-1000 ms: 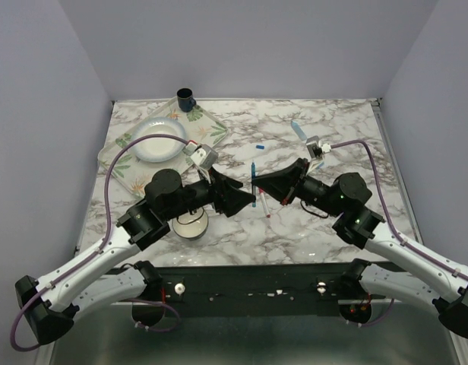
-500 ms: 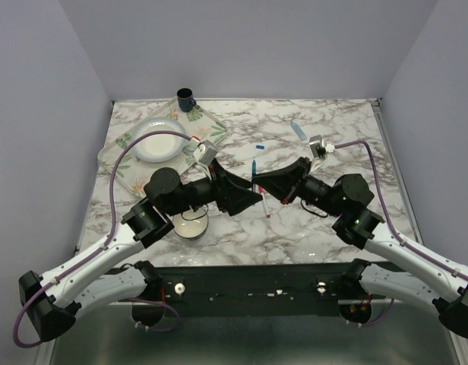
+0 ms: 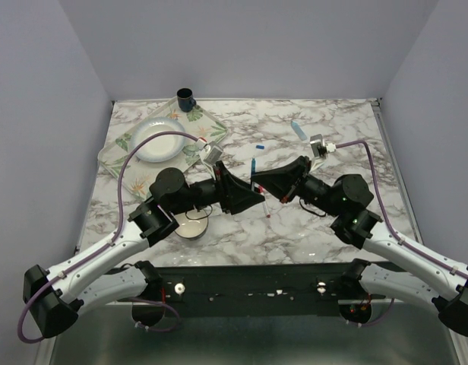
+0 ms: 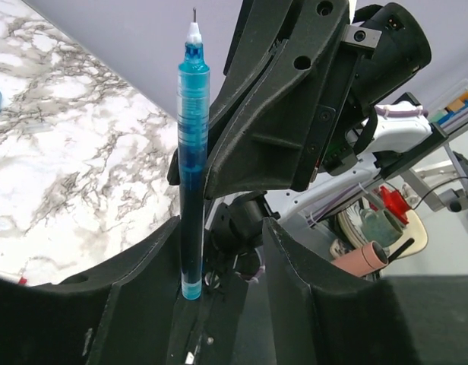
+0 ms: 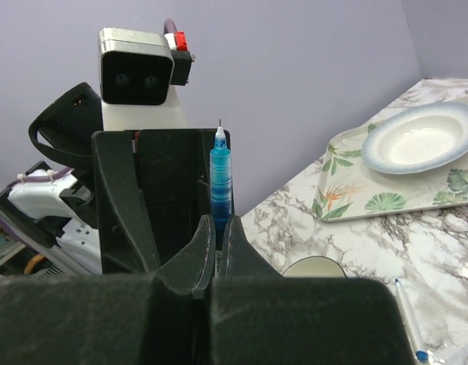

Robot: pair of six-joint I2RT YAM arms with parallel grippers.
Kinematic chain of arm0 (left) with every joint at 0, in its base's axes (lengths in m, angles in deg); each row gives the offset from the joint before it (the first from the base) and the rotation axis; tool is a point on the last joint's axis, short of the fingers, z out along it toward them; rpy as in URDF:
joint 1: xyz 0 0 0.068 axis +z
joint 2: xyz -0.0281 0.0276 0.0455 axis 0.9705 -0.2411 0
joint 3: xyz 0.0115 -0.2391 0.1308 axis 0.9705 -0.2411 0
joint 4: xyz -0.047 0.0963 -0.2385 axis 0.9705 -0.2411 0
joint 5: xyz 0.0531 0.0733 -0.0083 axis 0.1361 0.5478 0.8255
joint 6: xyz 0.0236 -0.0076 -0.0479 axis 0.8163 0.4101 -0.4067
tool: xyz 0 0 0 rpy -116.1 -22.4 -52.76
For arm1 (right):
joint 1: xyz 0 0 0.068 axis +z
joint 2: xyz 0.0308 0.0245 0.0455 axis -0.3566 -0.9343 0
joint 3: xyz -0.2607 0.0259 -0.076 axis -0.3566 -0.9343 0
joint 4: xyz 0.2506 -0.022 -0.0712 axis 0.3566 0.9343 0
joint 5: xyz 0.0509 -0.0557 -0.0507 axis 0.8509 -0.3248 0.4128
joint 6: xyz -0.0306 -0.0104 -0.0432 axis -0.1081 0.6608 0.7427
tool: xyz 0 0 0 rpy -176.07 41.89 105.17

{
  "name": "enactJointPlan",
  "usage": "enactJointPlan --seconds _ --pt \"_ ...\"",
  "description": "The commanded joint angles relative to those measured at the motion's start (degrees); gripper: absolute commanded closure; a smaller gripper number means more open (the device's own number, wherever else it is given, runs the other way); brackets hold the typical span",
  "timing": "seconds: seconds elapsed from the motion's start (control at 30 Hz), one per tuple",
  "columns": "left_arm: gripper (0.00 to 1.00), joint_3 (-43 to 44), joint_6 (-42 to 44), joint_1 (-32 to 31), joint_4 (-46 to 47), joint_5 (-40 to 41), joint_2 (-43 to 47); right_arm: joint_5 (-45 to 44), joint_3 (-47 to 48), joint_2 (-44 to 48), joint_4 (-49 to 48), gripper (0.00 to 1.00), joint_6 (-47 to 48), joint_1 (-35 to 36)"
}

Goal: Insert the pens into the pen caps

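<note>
Two wrist views settled what the overhead hid: the right gripper (image 5: pixel 216 228) was clamped on the blue pen (image 5: pixel 220 179), tip up, while the left gripper (image 4: pixel 222 251) stood jaws apart around its lower end. Only the overhead showed the dark blue cap (image 3: pixel 259 145) lying on the table (image 3: pixel 333 114).

your left claw (image 3: pixel 258 197) has swung toward 3 o'clock over the last second. the gap has closed, and its spread fingers now sit either side of the blue pen (image 3: pixel 254 166) pinched in the right claw (image 3: pixel 254 182). the right claw has barely moved. the left claw now covers most of the red-ended pen (image 3: pixel 268 215) on the surface (image 3: pixel 333 129).
</note>
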Motion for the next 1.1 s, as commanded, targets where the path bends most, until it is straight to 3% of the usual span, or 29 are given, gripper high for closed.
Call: enactJointPlan --seconds 0.0,0.07,0.1,0.13,0.23,0.3,0.37,0.4,0.47,0.5,0.67,0.83,1.07 --pt "0.59 -0.3 -0.7 0.2 2.3 -1.7 -0.3 -1.6 -0.9 -0.3 -2.7 0.99 -0.6 0.5" --pt "0.74 -0.2 -0.7 0.2 2.3 -1.9 -0.5 -1.6 -1.0 -0.5 -2.7 0.99 -0.9 0.5" --pt "0.90 0.0 -0.7 0.2 2.3 -1.7 -0.5 -1.2 -1.1 -0.5 -2.7 0.99 -1.0 0.5" --pt "0.99 0.1 -0.6 0.2 2.0 -1.7 -0.6 -0.9 -1.2 -0.6 -2.8 0.99 -1.1 0.5" --pt "1.00 0.8 0.0 0.1 0.7 -1.6 -1.0 0.6 -1.6 -0.7 -3.5 0.94 -1.1 0.5" --pt "1.00 0.8 0.5 0.2 0.1 -1.2 -1.1 1.5 -1.5 -0.8 -3.3 0.72 -1.3 0.5" --pt "1.00 0.8 1.2 0.2 -0.6 -0.2 -1.0 2.1 -1.0 -0.8 -2.6 0.59 -1.6 0.6" --pt "1.00 0.8 1.7 0.2 -2.0 0.3 -0.9 1.9 -0.3 -0.6 0.1 0.45 -1.6 0.6" --pt "1.00 1.7 4.9 0.3 -4.5 2.9 -0.3 0.8 2.2 0.1 4.5 0.34 -1.6 0.6" --pt "1.00 2.2 6.2 0.3 -7.9 4.1 -0.1 -2.5 3.5 0.5 11.7 0.28 -2.5 0.5" --pt "1.00 6.2 16.9 2.4 -17.5 12.4 0.1 -17.7 10.2 5.1 36.9 0.23 -4.5 0.5" --pt "1.00 8.8 23.0 7.3 -21.6 17.3 -2.0 -33.8 8.7 10.5 47.0 0.22 -5.2 0.5" --pt "1.00 7.5 27.8 7.9 -21.6 24.8 -3.2 -55.7 4.5 14.9 61.6 0.21 -22.6 0.4"
